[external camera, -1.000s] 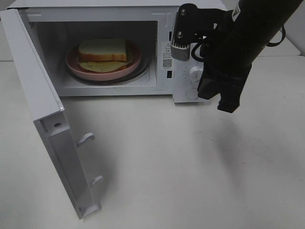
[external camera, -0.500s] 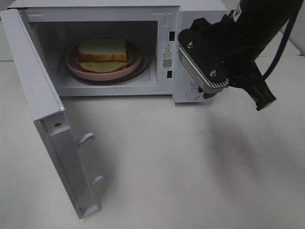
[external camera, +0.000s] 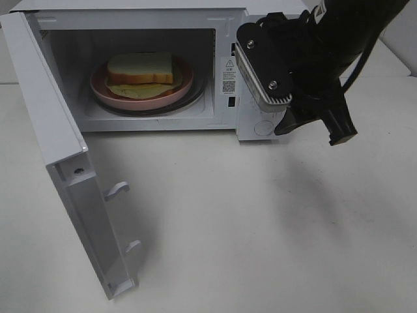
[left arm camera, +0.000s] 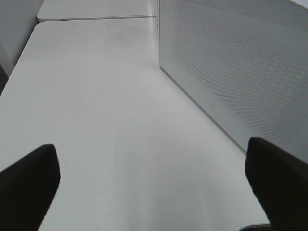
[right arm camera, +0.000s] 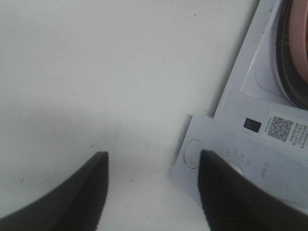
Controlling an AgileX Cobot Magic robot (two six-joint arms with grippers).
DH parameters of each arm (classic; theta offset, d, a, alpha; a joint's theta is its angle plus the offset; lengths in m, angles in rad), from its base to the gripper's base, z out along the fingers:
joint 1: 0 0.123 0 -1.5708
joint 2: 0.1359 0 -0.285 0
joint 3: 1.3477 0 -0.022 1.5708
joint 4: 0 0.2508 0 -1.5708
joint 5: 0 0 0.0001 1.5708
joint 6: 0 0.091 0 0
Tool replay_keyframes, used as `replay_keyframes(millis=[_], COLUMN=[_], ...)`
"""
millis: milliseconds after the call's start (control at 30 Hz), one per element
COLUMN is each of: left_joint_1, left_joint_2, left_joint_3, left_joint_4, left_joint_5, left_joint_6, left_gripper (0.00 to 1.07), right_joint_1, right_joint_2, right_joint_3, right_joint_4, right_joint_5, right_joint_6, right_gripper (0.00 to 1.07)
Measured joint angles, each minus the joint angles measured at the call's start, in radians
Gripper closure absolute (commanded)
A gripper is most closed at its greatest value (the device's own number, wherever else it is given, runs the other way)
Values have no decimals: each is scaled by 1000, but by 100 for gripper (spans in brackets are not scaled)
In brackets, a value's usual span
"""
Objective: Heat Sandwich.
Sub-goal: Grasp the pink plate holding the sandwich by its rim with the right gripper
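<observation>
The sandwich, white bread with a tan crust, lies on a round pink plate inside the open microwave. My right gripper hangs just in front of the microwave's control panel and hides most of it. In the right wrist view the right gripper is open with nothing between its fingers, and one fingertip overlaps the dial by the round button. My left gripper is wide open over bare table beside the microwave's perforated wall.
The microwave door swings far out to the front left, its latch hooks pointing right. A QR label sits on the inner frame. White table stretches in front of the oven.
The right gripper has turned at the control panel, shifted slightly up and left, and its jaws have opened. The sandwich, the plate and the door have not moved.
</observation>
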Motion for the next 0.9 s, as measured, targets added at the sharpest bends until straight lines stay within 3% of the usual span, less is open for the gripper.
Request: replay_keyframes(millis=[133, 233, 667, 900], left_joint_1=[0, 0, 0, 0], left_joint_2=[0, 0, 0, 0], left_joint_3=[0, 0, 0, 0], left_joint_4=[0, 0, 0, 0], left_joint_5=[0, 0, 0, 0], left_joint_6=[0, 0, 0, 0], left_gripper=[3, 3, 3, 3], right_joint_1=[0, 0, 9, 70], right_joint_2=[0, 0, 1, 67], right_joint_3=[0, 0, 0, 0], right_joint_4=[0, 0, 0, 0], right_joint_5=[-25, -40, -99, -183], right_joint_6=[54, 80, 145, 145], right_gripper=[26, 24, 26, 24])
